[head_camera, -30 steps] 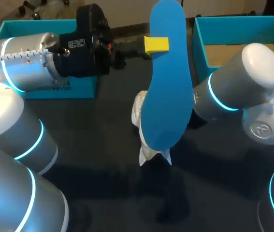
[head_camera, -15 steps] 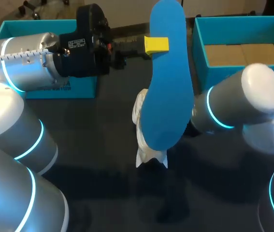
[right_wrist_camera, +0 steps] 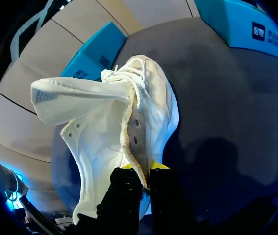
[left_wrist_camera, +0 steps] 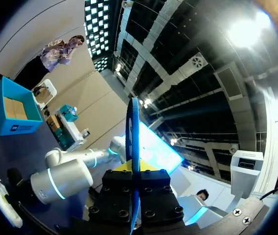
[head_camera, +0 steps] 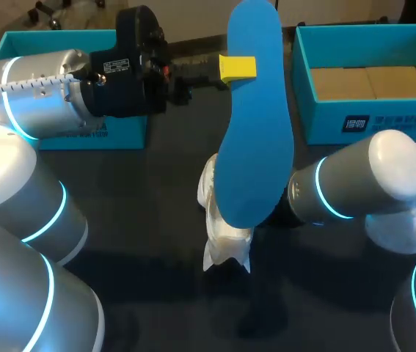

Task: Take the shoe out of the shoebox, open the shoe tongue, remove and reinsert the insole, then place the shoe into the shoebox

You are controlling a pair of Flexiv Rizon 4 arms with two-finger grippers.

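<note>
Left gripper (head_camera: 237,67): closed on the insole, pinching it by one long edge, with a yellow tip showing against the blue. It is held high above the table (head_camera: 141,205) at the end of the left arm (head_camera: 46,95).
Insole (head_camera: 255,147): blue, clamped between the left fingers. In the left wrist view it is seen edge-on (left_wrist_camera: 135,127), running straight out ahead of that gripper (left_wrist_camera: 135,174). In the head view its broad end hangs in front of the shoe; whether they touch cannot be told.
Right gripper (right_wrist_camera: 141,169): clamped on the shoe, with the rim of the shoe's opening passing between its two fingers. In the head view it is hidden behind the insole, and only the right arm (head_camera: 362,183) shows.
Shoe (right_wrist_camera: 104,122): white, lying ahead of the right fingers with its opening facing them. In the head view it shows (head_camera: 222,242) below the insole's broad end.
Tongue (right_wrist_camera: 80,95): pulled out of the opening, splayed away to one side of the right gripper.
Laces (right_wrist_camera: 129,73): bunched at the far end of the opening.
Shoebox (head_camera: 369,121): teal, open, with a brown liner, well apart from both grippers beyond the right arm.
Other teal box (head_camera: 112,136): beneath the left arm, beyond the shoe as seen from the right wrist (right_wrist_camera: 99,49).
</note>
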